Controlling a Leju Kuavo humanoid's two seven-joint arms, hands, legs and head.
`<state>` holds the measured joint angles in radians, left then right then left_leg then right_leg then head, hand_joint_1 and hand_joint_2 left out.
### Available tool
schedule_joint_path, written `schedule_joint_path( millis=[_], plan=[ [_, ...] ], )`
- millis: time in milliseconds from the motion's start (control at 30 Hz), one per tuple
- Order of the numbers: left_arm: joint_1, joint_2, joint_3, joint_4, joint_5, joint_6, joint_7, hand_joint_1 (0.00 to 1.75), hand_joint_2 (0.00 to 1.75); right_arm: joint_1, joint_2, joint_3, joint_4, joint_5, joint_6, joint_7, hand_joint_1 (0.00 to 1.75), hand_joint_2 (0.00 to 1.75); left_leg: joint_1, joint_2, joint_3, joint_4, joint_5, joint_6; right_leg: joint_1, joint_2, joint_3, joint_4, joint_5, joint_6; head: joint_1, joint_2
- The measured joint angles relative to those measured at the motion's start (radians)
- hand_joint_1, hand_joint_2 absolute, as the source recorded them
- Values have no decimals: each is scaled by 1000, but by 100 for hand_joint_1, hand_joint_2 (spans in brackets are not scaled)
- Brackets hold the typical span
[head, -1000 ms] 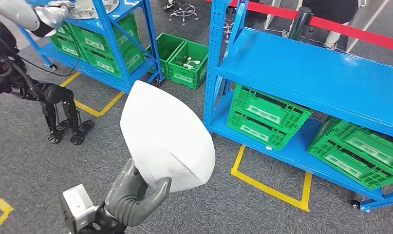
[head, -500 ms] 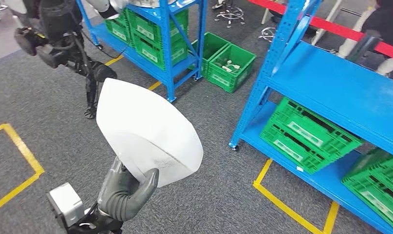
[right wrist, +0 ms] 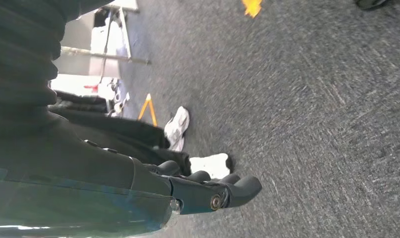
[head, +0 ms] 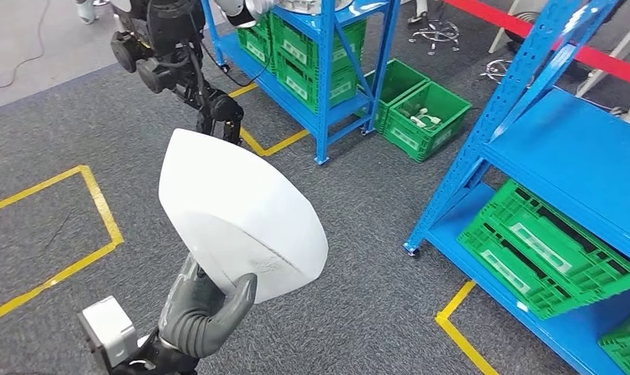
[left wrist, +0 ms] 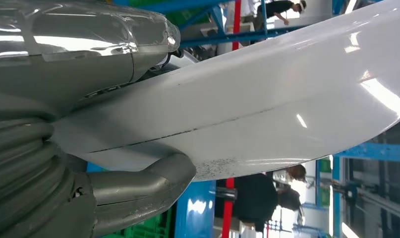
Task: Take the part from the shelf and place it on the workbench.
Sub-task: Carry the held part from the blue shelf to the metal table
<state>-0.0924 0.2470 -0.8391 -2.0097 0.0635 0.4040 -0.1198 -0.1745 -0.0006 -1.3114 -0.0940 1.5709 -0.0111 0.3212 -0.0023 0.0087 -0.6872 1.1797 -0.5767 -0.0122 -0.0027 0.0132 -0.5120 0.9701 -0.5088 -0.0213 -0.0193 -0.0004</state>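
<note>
The part is a large white curved shell, standing up over the grey carpet in the head view. My left hand grips its lower edge from below, thumb across the front face. The left wrist view shows the same white part close up, pinched between the thumb and the rest of the left hand. My right hand hangs above the carpet, its dark fingers loosely extended and holding nothing.
A blue shelf with a green crate stands on the right. A second blue shelf is at the back, with another robot beside it and green crates on the floor. Yellow tape marks the carpet; a person's shoes are nearby.
The whole view has swung, so the shelves have slid to the right and a yellow floor box has come in at the left. The part stays in my left hand.
</note>
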Motion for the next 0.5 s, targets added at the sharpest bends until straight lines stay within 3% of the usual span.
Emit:
schedule_joint_path(
  millis=[67, 100, 133, 200, 233, 267, 333, 367, 433, 500],
  plan=[
    [2, 1, 1, 1, 0, 0, -1, 175, 175, 3, 0, 0, 0, 0, 1, 5, 0, 175, 12, -2, -45, 92, -30, -13, -2, -29, -1, 2, -2, 2, -1, 0],
    [3, 1, 1, 2, 1, 0, -1, 175, 175, 3, 0, 0, 0, 0, 1, 7, 0, 175, 16, -2, -43, 91, -18, -18, -3, -43, -1, 3, -3, 4, -1, 0],
    [3, 1, 2, 2, 1, 0, -1, 175, 175, 2, 0, 0, 1, 0, 1, 8, 0, 175, 19, 2, -21, 54, 9, -22, -5, -55, -1, 5, -6, 8, -2, 0],
    [3, 1, 4, 2, 1, -1, -1, 175, 175, -1, 0, 1, 1, 0, 1, 9, 0, 175, 18, 46, 55, -75, 62, -23, -5, -75, 1, 12, -13, 19, -4, 0],
    [3, 1, 4, 2, 1, -1, -2, 175, 175, -2, 0, 1, 1, 0, 1, 9, 0, 175, 15, 68, 83, -124, 75, -17, -4, -83, 3, 15, -18, 26, -4, 0],
    [2, 1, 4, 1, 1, -2, -2, 175, 175, -4, 0, 1, 1, 0, 1, 8, 0, 175, 11, 84, 97, -152, 78, -9, -2, -90, 5, 17, -21, 33, -2, 0],
    [3, 2, 4, 0, 1, -2, -2, 175, 175, -5, 0, 1, 1, 0, 2, 7, 0, 175, 6, 71, 96, -158, 76, 9, -3, -107, 11, 15, -23, 44, 1, 0],
    [3, 2, 4, 0, 1, -2, -2, 175, 175, -5, 0, 1, 1, 0, 2, 6, 0, 175, 5, 59, 95, -160, 78, 17, -6, -105, 12, 16, -27, 50, 3, 0],
    [2, 1, 5, -3, 1, -2, -1, 175, 175, -3, 1, 2, 2, 0, 2, 3, 0, 175, 6, 33, 95, -164, 84, 29, -10, -71, -3, 60, -65, 59, 5, 0],
    [1, 0, 5, -4, 1, -2, 0, 175, 175, 2, 2, 2, 3, 0, 2, 1, 0, 175, 3, 7, 93, -165, 88, 37, -11, -30, -54, 182, -134, 60, 9, 0]
  ],
)
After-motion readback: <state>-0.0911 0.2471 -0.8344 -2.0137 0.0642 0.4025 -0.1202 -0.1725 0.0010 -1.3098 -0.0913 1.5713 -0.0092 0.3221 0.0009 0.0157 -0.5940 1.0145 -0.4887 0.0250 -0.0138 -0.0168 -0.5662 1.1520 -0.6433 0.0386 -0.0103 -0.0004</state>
